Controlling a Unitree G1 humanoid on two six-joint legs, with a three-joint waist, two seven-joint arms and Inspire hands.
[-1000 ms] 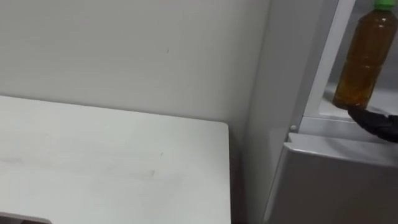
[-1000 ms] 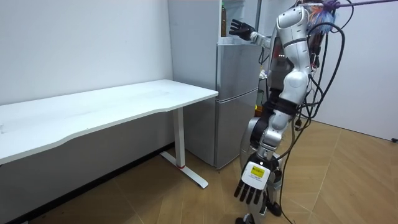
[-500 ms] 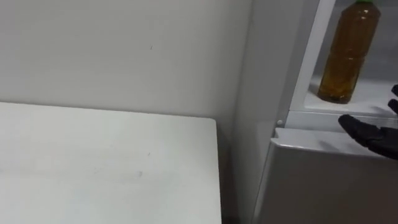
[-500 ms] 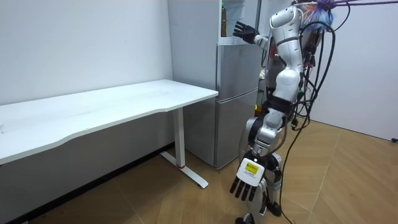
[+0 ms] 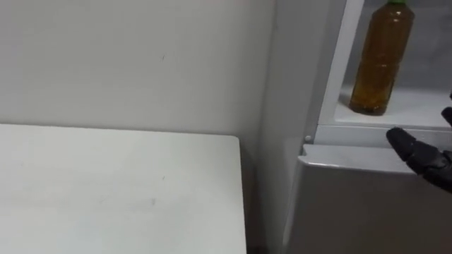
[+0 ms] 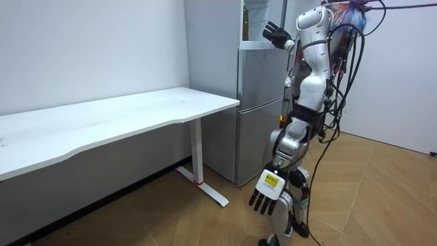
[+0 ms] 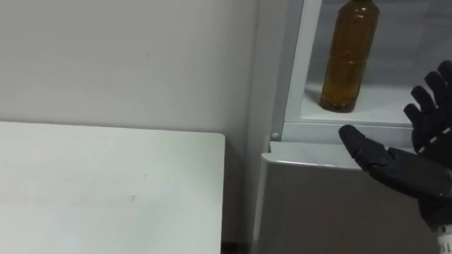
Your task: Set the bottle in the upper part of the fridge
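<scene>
Fingers [image 7: 426, 106] of the black right hand [image 7: 406, 171] are spread straight and hold nothing. The thumb reaches toward the view's left, over the top edge of the lower door. The tall amber plastic bottle [image 7: 348, 60] with a green cap stands upright on the white shelf [image 7: 381, 107] in the open upper compartment of the grey fridge [image 7: 332, 212]. It is up and to the left of the hand, clear of it, near the compartment's left wall.

A white table [image 7: 106, 183] lies left of the fridge against a pale wall [image 7: 127, 56], with a narrow dark gap between the table's edge and the fridge's side. In the room view the robot stands upright before the fridge with its right hand raised level with the upper compartment. Its left hand [image 6: 268, 197] hangs low by the legs, fingers straight down.

A second ago the fingers lay right at the bottle's base — now they are drawn back from the opening. The bottle stays upright on the same spot. The eye view itself has shifted.
</scene>
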